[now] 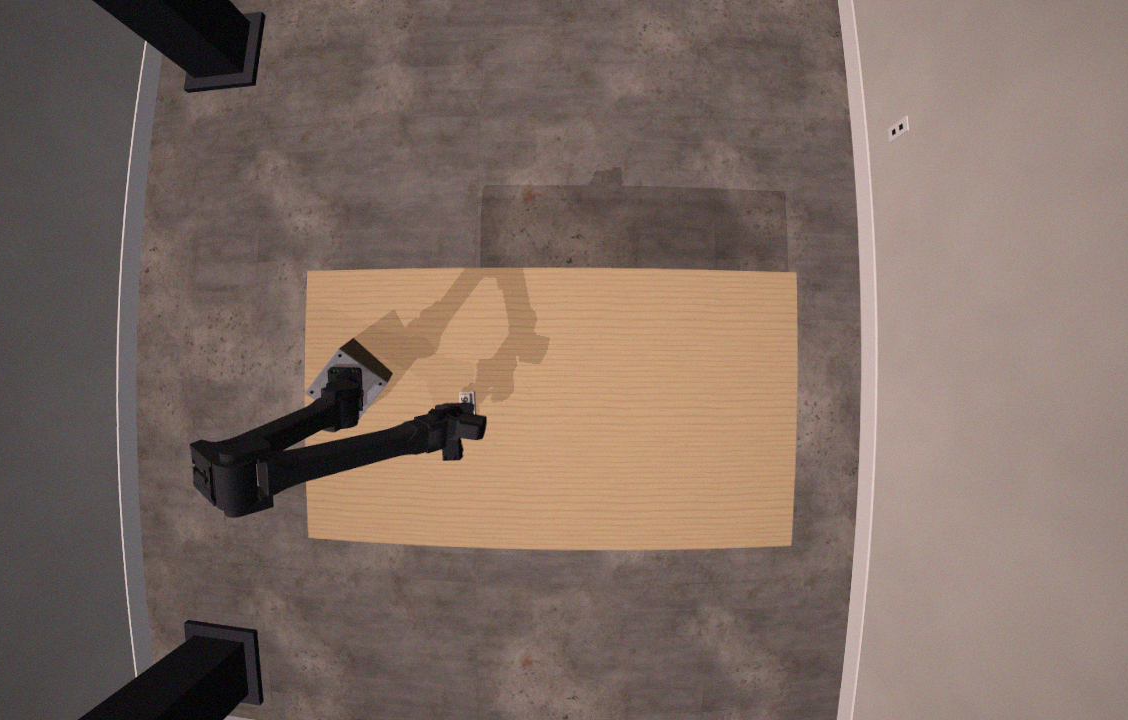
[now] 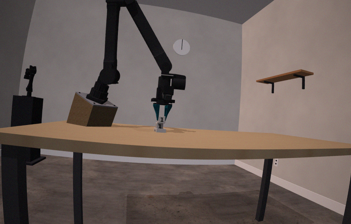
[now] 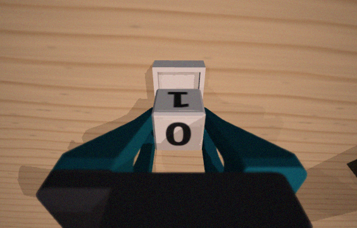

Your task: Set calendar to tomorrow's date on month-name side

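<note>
We see the gripper (image 3: 178, 144) closed on a small white cube (image 3: 178, 131), one teal finger (image 3: 119, 149) pressed to each side of it. In the wrist view the held cube sits at the centre, lifted above the pale wooden worktop (image 3: 292, 63). The face turned to the camera reads "0"; the face above it reads "1", upside down from this angle.

Just beyond the held cube lies the white tray (image 3: 178, 66) on the worktop. We make out its far wall and a pale inner surface; the held cube hides its near part.

In the exterior view the held cube (image 2: 161, 119) hangs directly above a second cube (image 2: 159, 126), and each shows a "1" toward us. The second cube stands low on the worktop (image 2: 226, 142); we cannot tell whether the two cubes touch. The tray's wall is too small there to separate clearly.

From the top view the arm covers most of the calendar, and only a small white patch (image 1: 466, 396) shows. We cannot read any month name.
</note>
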Motion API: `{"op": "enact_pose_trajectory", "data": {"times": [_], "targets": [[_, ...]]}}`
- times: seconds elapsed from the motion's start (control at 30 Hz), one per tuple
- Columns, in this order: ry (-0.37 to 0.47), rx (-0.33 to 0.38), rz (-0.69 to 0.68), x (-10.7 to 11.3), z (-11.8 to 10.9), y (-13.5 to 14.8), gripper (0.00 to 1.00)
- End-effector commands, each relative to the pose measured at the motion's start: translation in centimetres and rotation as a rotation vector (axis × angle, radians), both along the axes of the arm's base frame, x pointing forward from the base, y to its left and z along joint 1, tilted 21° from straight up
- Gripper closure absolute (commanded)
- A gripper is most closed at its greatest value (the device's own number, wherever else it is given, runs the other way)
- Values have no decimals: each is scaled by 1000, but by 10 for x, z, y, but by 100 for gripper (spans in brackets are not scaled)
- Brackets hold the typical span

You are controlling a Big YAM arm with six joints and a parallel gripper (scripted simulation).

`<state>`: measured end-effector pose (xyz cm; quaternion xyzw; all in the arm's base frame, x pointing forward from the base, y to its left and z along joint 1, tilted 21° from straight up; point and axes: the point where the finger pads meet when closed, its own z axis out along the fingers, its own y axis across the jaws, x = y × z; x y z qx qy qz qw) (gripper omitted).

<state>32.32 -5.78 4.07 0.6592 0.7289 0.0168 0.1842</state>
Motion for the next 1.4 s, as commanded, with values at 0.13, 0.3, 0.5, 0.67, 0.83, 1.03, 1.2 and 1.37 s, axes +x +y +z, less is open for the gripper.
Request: {"op": "enact_pose_trajectory", "data": {"times": [0.13, 0.3, 0.5, 0.67, 0.83, 1.03, 1.2, 1.37], "targets": [[-2, -5, 9, 4, -6, -3, 73], [0, -4, 8, 4, -11, -4, 73], [-15, -6, 4, 11, -9, -7, 73], [1, -5, 7, 6, -18, -6, 73], [-15, -6, 10, 11, -15, -7, 73], [1, -5, 10, 7, -19, -7, 73], [-3, -5, 8, 8, -21, -7, 73], [-8, -6, 8, 10, -18, -7, 73]]}}
